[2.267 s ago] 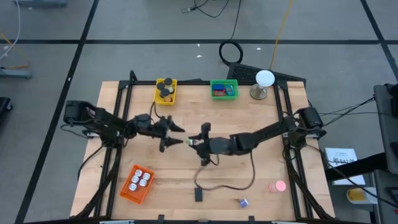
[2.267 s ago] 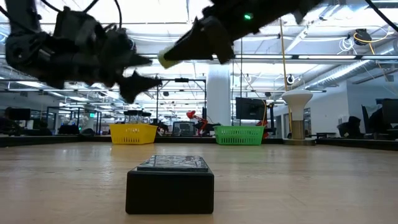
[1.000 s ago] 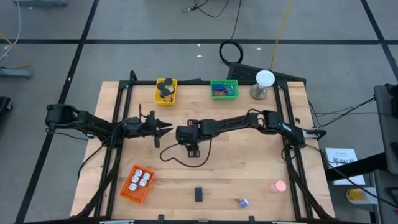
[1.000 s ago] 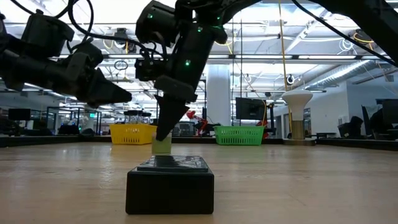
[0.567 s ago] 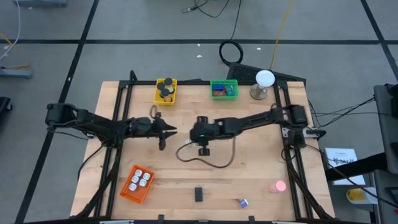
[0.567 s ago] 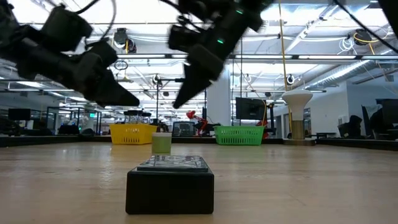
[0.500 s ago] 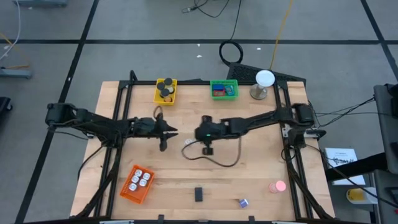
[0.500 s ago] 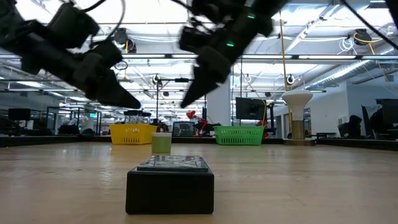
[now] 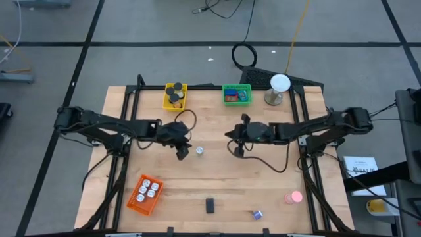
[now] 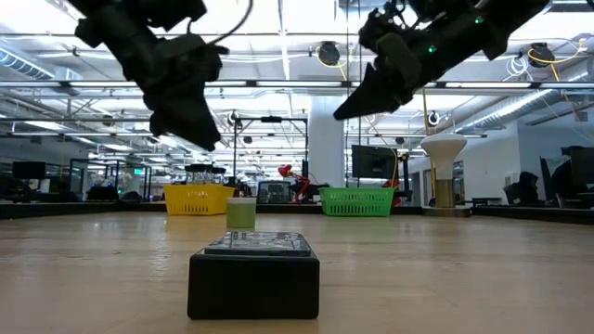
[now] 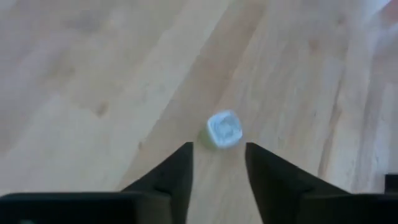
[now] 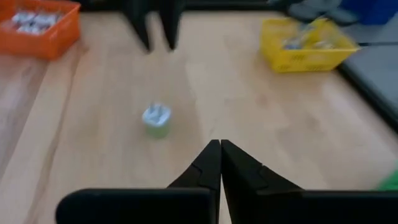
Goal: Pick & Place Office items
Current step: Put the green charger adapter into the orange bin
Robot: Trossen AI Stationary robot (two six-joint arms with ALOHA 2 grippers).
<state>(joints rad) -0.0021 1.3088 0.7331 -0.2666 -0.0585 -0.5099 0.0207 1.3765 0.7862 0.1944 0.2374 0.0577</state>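
Observation:
A small pale-green piece with a white top (image 9: 199,151) stands on its base on the bare wood mid-table, also in the low view (image 10: 241,211). No gripper touches it. My left gripper (image 11: 217,155) hangs open just to its left, slanting down toward it (image 9: 185,151); the piece (image 11: 224,129) lies just beyond the fingertips. My right gripper (image 12: 219,152) is shut and empty, raised to the right of the piece (image 9: 230,137). A black block (image 9: 210,205), a pink round piece (image 9: 294,196) and a small bluish piece (image 9: 256,214) lie near the front edge.
At the far edge stand a yellow basket (image 9: 175,96) with dark discs and a green basket (image 9: 237,94) with coloured pieces. An orange basket (image 9: 145,193) with white bits sits front left. A white funnel-shaped top on a grey stand (image 9: 280,85) is at the far right.
My right gripper, whose tips stood at the pale-green piece on the table, has risen and drawn back toward the table's right edge, leaving the piece standing. My left gripper has moved right toward the piece and tipped further down.

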